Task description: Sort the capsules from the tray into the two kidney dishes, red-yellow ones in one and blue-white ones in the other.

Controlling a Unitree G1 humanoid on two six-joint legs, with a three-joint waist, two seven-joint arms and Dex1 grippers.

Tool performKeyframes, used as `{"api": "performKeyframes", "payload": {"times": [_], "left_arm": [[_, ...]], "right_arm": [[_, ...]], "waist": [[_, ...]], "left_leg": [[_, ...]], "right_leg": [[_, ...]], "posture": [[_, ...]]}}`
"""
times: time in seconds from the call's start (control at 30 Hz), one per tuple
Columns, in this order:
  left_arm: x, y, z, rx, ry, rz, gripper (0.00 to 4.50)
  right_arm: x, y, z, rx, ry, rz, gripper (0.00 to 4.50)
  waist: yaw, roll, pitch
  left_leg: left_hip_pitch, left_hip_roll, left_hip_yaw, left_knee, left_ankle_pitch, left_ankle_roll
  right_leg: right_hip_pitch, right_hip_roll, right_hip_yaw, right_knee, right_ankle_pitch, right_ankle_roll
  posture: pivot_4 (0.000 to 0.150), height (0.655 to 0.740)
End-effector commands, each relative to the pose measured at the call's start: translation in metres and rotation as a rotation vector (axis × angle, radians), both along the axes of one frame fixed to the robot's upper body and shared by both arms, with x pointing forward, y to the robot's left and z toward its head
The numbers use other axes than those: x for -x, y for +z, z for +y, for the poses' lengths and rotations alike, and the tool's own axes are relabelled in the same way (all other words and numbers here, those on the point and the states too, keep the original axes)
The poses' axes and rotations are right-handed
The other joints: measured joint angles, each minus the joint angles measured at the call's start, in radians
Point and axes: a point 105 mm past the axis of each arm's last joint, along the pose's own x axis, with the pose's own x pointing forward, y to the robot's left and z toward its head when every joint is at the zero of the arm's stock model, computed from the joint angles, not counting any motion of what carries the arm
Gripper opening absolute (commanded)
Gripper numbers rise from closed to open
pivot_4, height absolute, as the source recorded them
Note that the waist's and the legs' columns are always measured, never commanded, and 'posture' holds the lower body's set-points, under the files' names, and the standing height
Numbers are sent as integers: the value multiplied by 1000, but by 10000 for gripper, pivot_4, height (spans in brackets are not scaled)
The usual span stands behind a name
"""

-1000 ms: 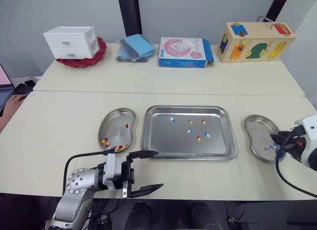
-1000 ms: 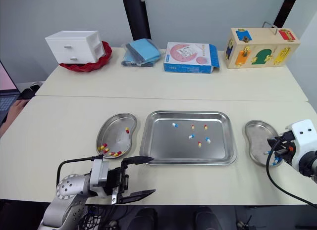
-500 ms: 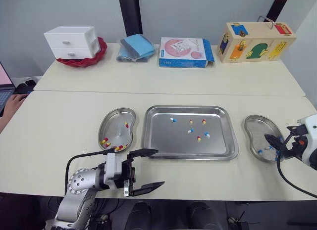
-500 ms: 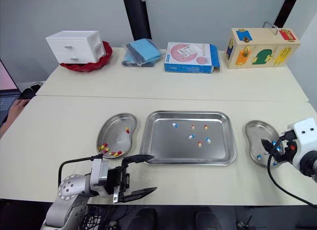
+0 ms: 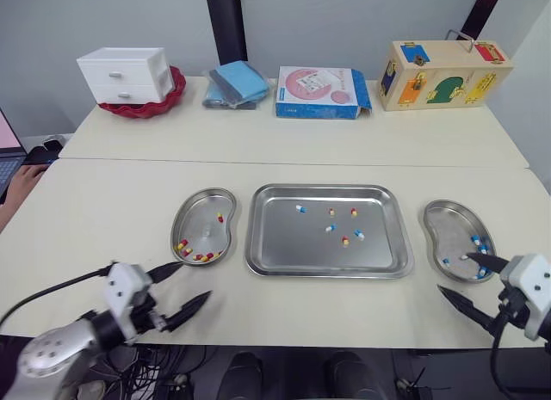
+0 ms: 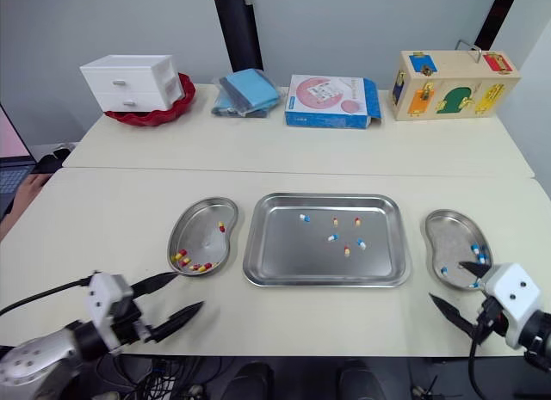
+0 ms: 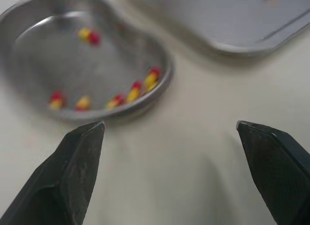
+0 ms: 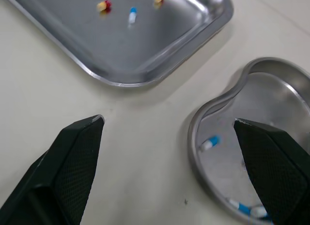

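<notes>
The steel tray [image 5: 284, 245] lies mid-table and holds several capsules, some blue-white [image 5: 330, 228] and some red-yellow [image 5: 345, 241]. Left of it, a kidney dish [image 5: 202, 212] holds red-yellow capsules [image 7: 138, 89]. The right kidney dish [image 5: 448, 224] holds blue-white capsules [image 5: 476, 241]. My left gripper [image 5: 195, 280] is open and empty, just in front of the left dish. My right gripper [image 5: 454, 272] is open and empty too, at the near rim of the right dish [image 8: 271, 89].
Along the back of the table stand a white drawer unit in a red bowl [image 5: 125, 73], folded blue cloths [image 5: 234, 82], a flat box [image 5: 320, 90] and a wooden lock box [image 5: 443, 73]. A person's hand [image 5: 17, 183] rests at the far left edge.
The right gripper opened over the right dish, left a blue-white capsule there, then pulled back toward the near edge. The left arm drew back and to the left.
</notes>
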Motion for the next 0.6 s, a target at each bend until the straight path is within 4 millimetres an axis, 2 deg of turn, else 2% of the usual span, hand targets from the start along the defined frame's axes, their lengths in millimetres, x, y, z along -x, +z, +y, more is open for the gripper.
{"api": "performKeyframes", "payload": {"times": [0.03, 0.2, 0.6], "left_arm": [[9, 4, 34, -36, 84, 25, 45000], [22, -3, 45, -31, 98, 69, 45000], [26, 6, 15, -19, 12, 80, 45000]], "right_arm": [[10, 7, -19, 26, 7, 17, 44849], [19, 0, -30, 32, 21, 68, 44849], [24, -9, -29, 37, 33, 75, 44849]], "waist": [[0, 0, 0], [0, -1, 0], [0, -2, -1]], "left_leg": [[0, 0, 0, 0, 0, 0], [1, 0, 1, 0, 0, 0], [1, 0, 1, 0, 0, 0]], "right_leg": [[0, 0, 0, 0, 0, 0], [0, 0, 0, 0, -1, -1], [1, 0, 1, 0, -1, -1]], "posture": [[1500, 7400], [1500, 7400], [1500, 7400]]}}
